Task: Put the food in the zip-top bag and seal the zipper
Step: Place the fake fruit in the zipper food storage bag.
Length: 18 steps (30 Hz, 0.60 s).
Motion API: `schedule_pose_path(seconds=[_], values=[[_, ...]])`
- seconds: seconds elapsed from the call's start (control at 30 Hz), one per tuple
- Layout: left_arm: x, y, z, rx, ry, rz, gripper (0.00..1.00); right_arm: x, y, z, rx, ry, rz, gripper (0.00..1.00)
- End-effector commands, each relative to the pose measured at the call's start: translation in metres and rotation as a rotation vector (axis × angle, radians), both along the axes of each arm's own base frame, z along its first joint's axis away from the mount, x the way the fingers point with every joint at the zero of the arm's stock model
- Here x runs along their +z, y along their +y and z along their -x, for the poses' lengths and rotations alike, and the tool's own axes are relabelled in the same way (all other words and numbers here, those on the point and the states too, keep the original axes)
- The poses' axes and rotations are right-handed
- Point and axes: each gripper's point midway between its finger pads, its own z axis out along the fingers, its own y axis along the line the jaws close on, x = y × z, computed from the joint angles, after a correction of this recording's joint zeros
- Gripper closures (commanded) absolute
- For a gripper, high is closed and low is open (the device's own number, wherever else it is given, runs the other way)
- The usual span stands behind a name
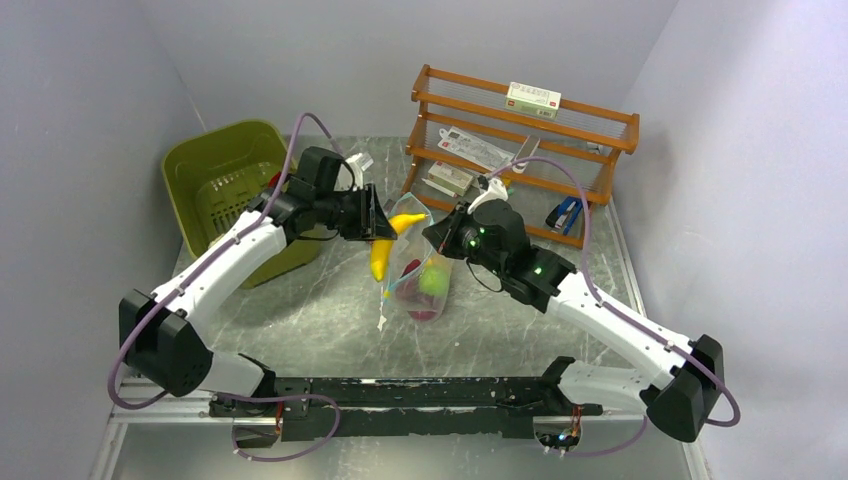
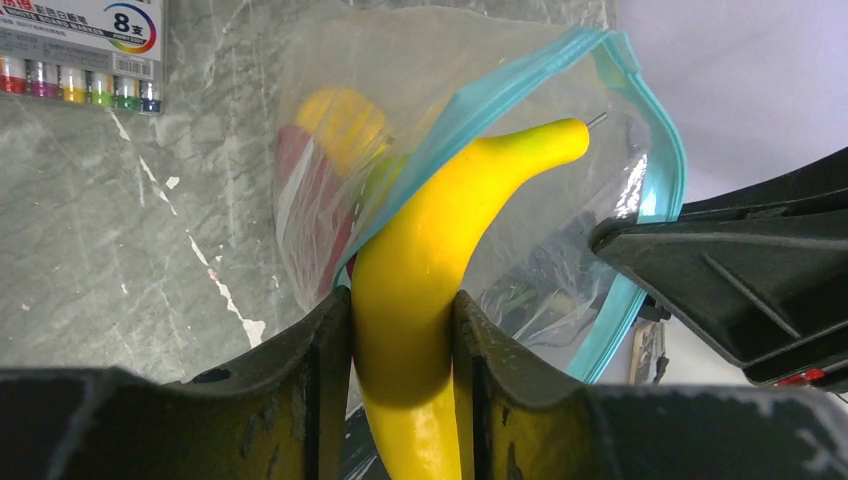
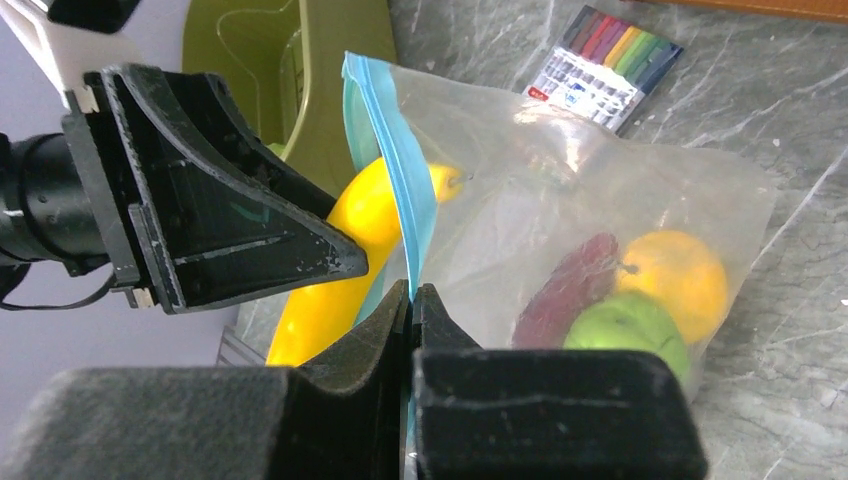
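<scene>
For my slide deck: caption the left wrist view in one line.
Left gripper holds a banana, tip inside the teal-edged mouth of the bag; right gripper grips its rim.

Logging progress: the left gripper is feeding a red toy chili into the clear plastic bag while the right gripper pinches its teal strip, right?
No: the left wrist view shows the left gripper holding a yellow plastic toy banana, not a chili. The right gripper does pinch the teal strip of the clear plastic bag.
</scene>
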Motion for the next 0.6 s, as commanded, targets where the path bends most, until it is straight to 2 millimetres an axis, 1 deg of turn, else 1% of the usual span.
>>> schedule_pose_path(seconds=[0.0,0.03,0.1,0.27,0.33,0.43,0.57], values=[[0.01,-0.002,-0.005,-0.01,-0.053,-0.039,0.65,0.018,0.011,-0.001,0.041,-0.029,-0.04,1.0],[0.008,0.0,-0.007,0.003,-0.056,-0.069,0.65,0.017,0.013,-0.001,0.044,-0.026,-0.038,1.0],[0.009,0.002,-0.011,0.027,-0.077,-0.131,0.65,0.014,0.015,-0.002,0.051,-0.02,-0.032,1.0],[0.008,0.0,-0.01,0.031,-0.084,-0.124,0.64,0.013,0.015,-0.001,0.054,-0.02,-0.035,1.0],[0.005,0.002,-0.012,0.042,-0.084,-0.141,0.64,0.012,0.014,-0.002,0.049,-0.022,-0.034,1.0],[0.001,0.006,-0.012,0.049,-0.081,-0.169,0.7,0.013,0.012,-0.001,0.044,-0.024,-0.031,1.0],[0.002,0.013,-0.016,0.078,-0.102,-0.219,0.69,0.013,0.005,-0.001,0.016,-0.026,-0.027,1.0]])
